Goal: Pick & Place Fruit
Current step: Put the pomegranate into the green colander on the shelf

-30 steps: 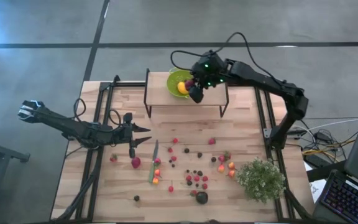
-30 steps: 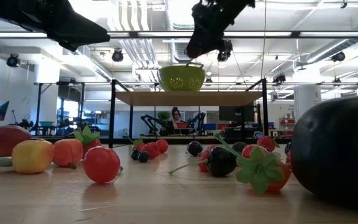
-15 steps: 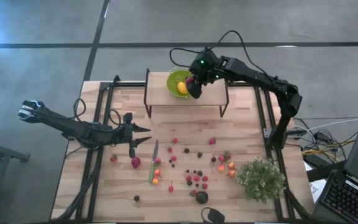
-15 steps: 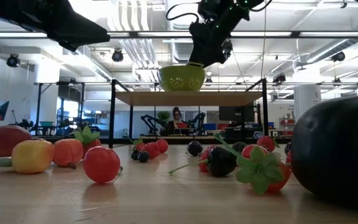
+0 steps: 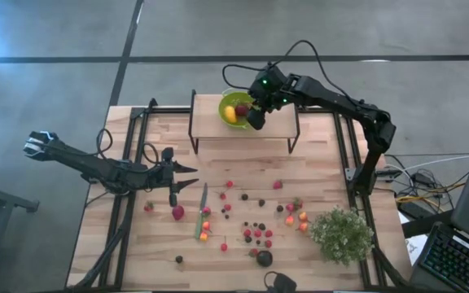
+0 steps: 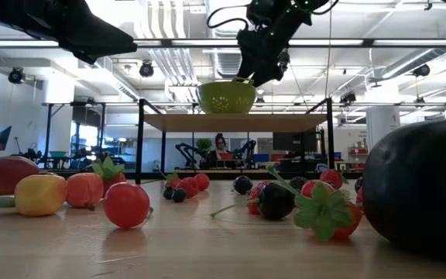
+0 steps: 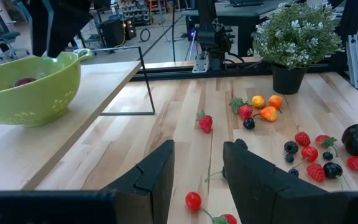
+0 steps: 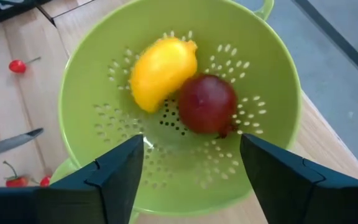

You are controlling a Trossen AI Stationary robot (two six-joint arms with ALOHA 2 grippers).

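Note:
A green colander (image 5: 225, 104) stands on a raised shelf (image 5: 210, 122) at the table's far side. A yellow fruit (image 8: 161, 70) and a dark red round fruit (image 8: 207, 104) lie in it. My right gripper (image 8: 191, 146) hovers open just above the colander's right part (image 5: 255, 118), its fingers clear of both fruits. Small red, dark and orange fruits (image 5: 255, 220) lie scattered on the table's near middle, with a bigger dark one (image 5: 264, 258) near the front edge. My left gripper (image 5: 190, 177) waits open above the table's left part.
A green-handled knife (image 5: 201, 210) lies left of the scattered fruit. A bushy pale-green plant (image 5: 340, 234) stands at the near right corner. The shelf's black frame legs (image 5: 192, 134) stand behind the fruit. Bare wood lies between the shelf and the fruit.
My right gripper has moved a little toward the far edge and left, over the colander. The dark red fruit that was at its fingers now lies in the colander, and the yellow fruit has shifted left beside it.

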